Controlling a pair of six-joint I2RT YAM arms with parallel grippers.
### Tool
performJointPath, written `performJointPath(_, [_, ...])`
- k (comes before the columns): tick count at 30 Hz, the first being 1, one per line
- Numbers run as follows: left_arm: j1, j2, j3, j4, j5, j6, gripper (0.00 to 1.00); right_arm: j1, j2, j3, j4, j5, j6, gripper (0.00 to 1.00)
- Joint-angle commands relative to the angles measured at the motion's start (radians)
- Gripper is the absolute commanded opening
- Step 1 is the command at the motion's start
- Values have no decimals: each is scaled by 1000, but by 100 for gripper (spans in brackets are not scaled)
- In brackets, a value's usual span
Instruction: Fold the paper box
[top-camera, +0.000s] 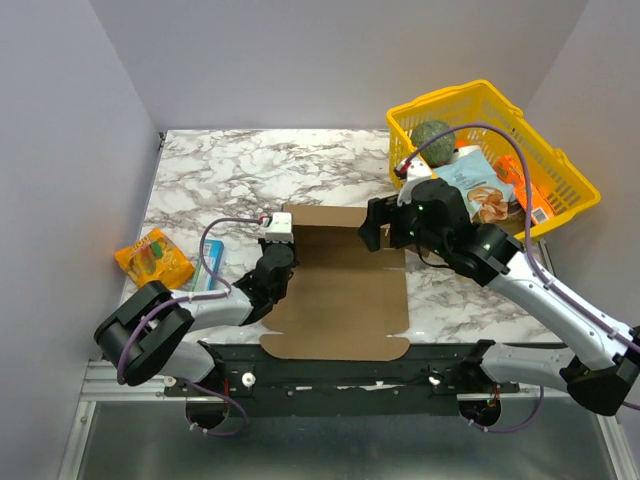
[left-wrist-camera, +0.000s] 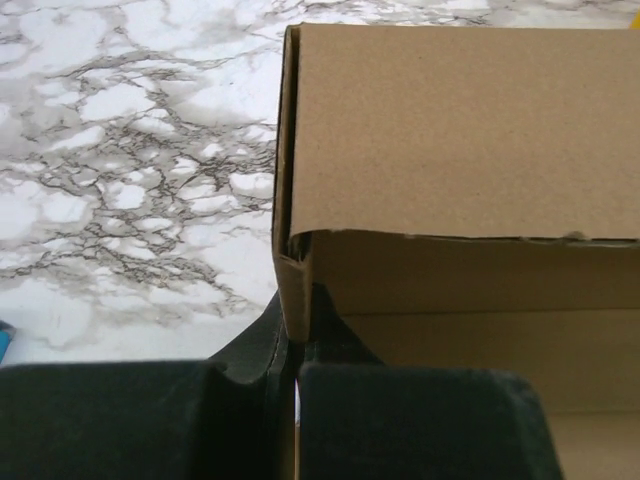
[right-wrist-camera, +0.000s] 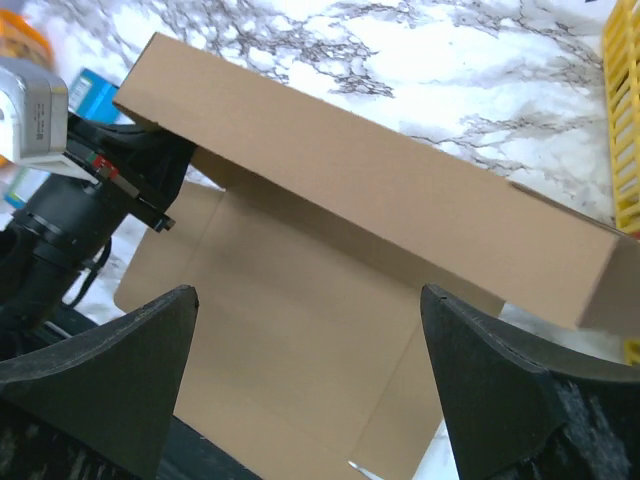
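The paper box (top-camera: 340, 290) is a brown cardboard sheet lying flat on the marble table, with its far panel (right-wrist-camera: 370, 190) folded up and over. My left gripper (top-camera: 280, 250) is at the box's far left corner. In the left wrist view the left gripper (left-wrist-camera: 295, 325) is shut on the upright folded left edge of the box (left-wrist-camera: 460, 130). My right gripper (top-camera: 385, 228) hovers at the far right end of the raised panel. In the right wrist view the right gripper (right-wrist-camera: 308, 300) stands wide open above the flat sheet, holding nothing.
A yellow basket (top-camera: 445, 98) with a green round thing (top-camera: 432, 135) and packets stands at the back right, close behind my right arm. An orange packet (top-camera: 153, 258) and a small blue-green carton (top-camera: 210, 262) lie left of my left arm.
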Motion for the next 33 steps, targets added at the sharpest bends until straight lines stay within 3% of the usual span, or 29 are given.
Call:
performJointPath(1, [3,-77,-24,-161,-49,-40,0,-44,-29,-70,-20,10,145,100])
performJointPath(6, [3,-98,-52,-146,-46,-16,0,-182,-26,-137,35,-132,159,100])
performJointPath(24, [3,-112,-63,-127,-34,0,0,-246,40,-177,80,-111,178,99])
performJointPath(33, [3,-126,-69,-121,-25,3,0,-265,71,-192,150,-177,205,99])
